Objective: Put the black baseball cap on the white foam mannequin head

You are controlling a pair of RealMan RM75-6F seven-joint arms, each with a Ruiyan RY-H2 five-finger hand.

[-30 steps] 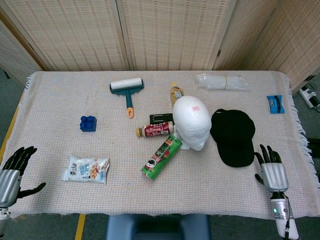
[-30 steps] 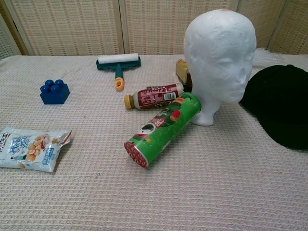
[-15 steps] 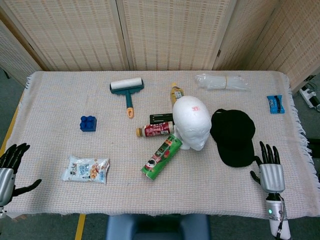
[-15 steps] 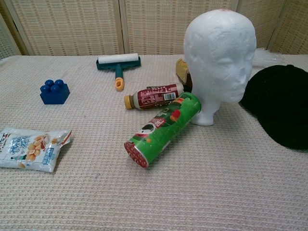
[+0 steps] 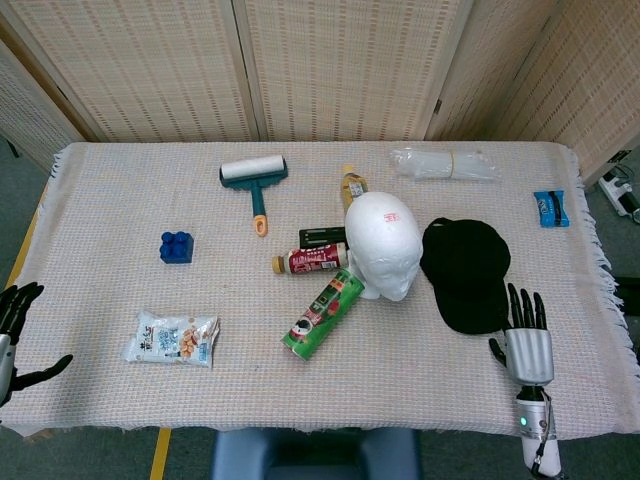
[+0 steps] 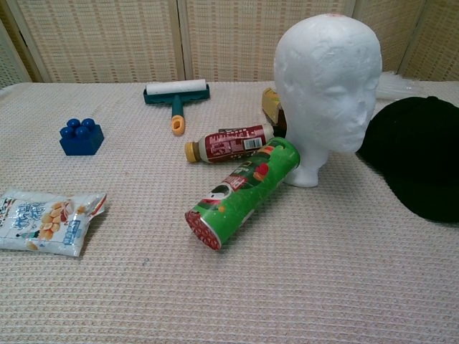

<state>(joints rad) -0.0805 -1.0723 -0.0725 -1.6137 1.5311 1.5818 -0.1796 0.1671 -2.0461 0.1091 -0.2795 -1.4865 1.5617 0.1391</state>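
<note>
The white foam mannequin head (image 5: 384,244) (image 6: 328,86) stands upright near the table's middle. Just to its right lies the black baseball cap (image 5: 466,272) (image 6: 423,154), flat on the cloth with its brim toward the front edge. In the head view my right hand (image 5: 524,340) hovers open, fingers spread, just in front of the brim's right end without touching it. My left hand (image 5: 12,330) shows at the far left edge of the table, open and empty. Neither hand appears in the chest view.
A green snack can (image 5: 324,313) leans against the mannequin's base, with a red bottle (image 5: 309,261) behind it. Also on the cloth: snack bag (image 5: 171,339), blue block (image 5: 177,246), lint roller (image 5: 255,180), clear plastic bag (image 5: 444,163), blue packet (image 5: 551,208).
Both hands have shifted slightly to the left. The left slid further off the left side; the right moved slightly left, toward the cap's brim. Objects have stayed put.
</note>
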